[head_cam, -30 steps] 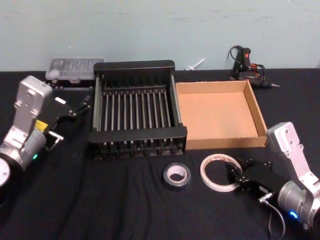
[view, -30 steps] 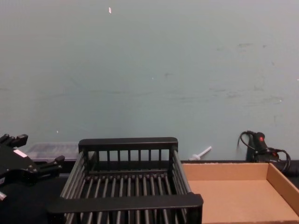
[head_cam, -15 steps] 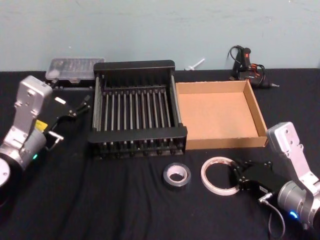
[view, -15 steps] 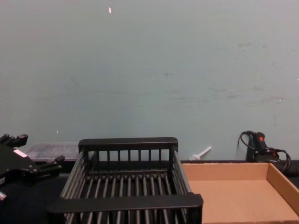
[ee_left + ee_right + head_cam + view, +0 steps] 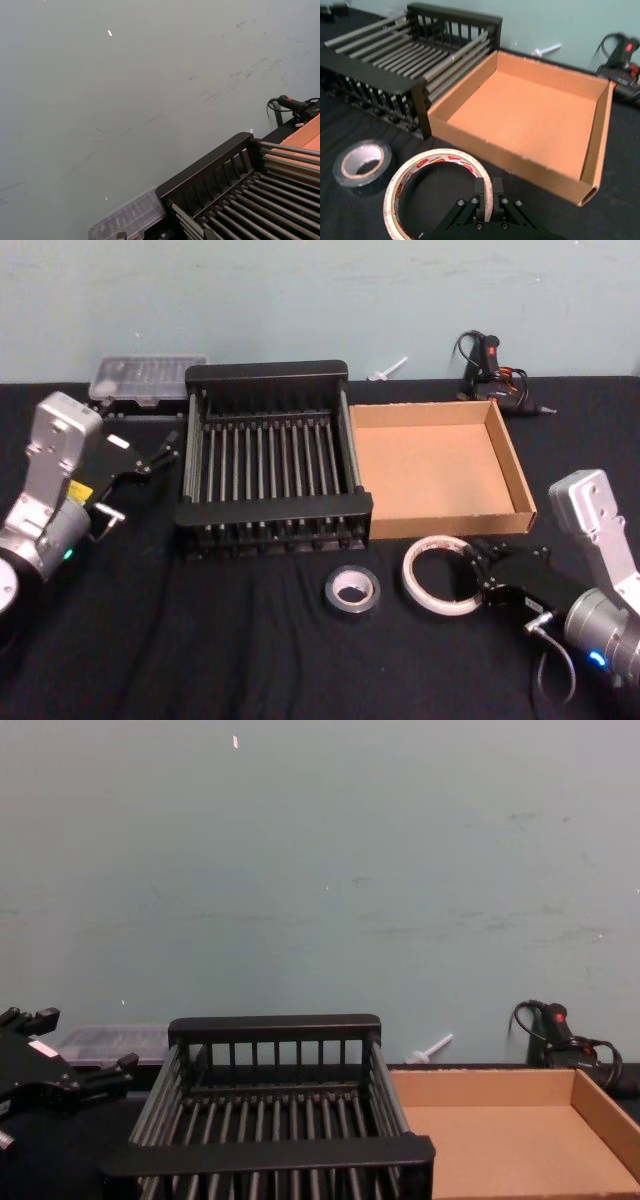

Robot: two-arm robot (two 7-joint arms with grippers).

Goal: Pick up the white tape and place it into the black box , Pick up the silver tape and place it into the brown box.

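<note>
White, red-printed, the white tape (image 5: 440, 187) has its rim pinched between our right gripper (image 5: 482, 197)'s closed jaws, ready for the black box (image 5: 272, 372); its lettering is unreadable. The silver tape (image 5: 352, 590) waits just beside it, before the black box. Our left gripper (image 5: 155, 455) idles, jaws open.
</note>
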